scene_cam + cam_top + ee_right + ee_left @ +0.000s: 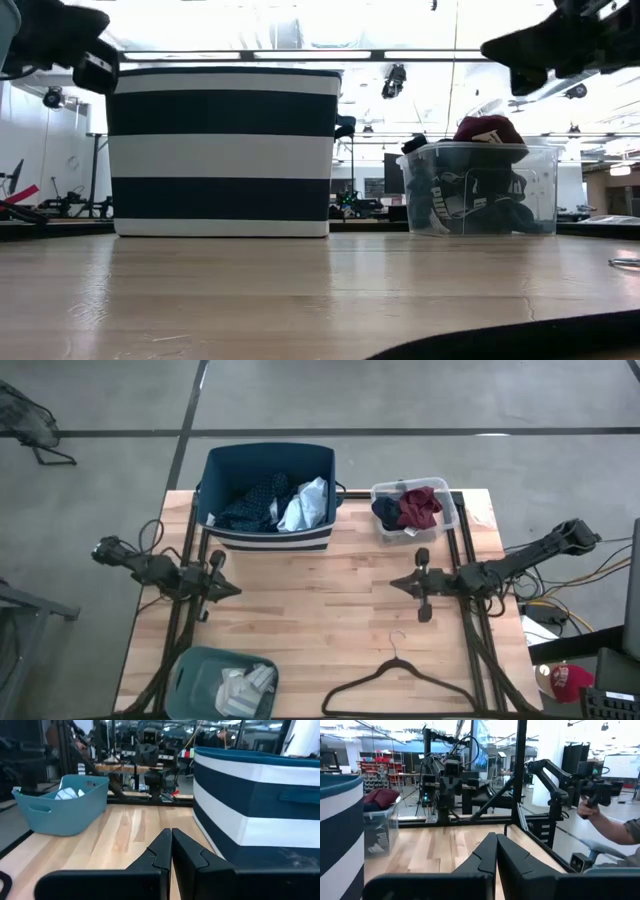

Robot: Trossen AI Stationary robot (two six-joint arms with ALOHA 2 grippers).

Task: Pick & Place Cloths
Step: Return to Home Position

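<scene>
— High view first: where are the two arms?

— Well above the wooden table (320, 620), one on each side. You can see the left gripper (236, 591) near the front wall of the striped navy-and-white bin (268, 540), pointing inward. Opposite it, the right gripper (395, 584) is a little way in front of the clear tub (453, 510), pointing back at the other one. They're well apart, with bare boards between them.

— Is either holding anything?

— No. In the left wrist view the two dark fingers (485, 855) are pressed together tip to tip with nothing between them. It's the same for the right arm's fingers (160, 851).

— And the cloths?

— All in containers. The striped bin holds a navy patterned piece (252, 503) with the light blue-grey shirt (308, 507) crumpled beside it. In the clear tub, the maroon piece (420, 505) is heaped against a dark navy piece (387, 512). From table height the maroon stands above the tub's rim. White and grey socks (245, 685) lie in the teal tub (190, 662) at the table's near left corner.

— Anything loose on the table?

— Just a thin black hanger (400, 682) lying flat toward the near right edge.
</scene>
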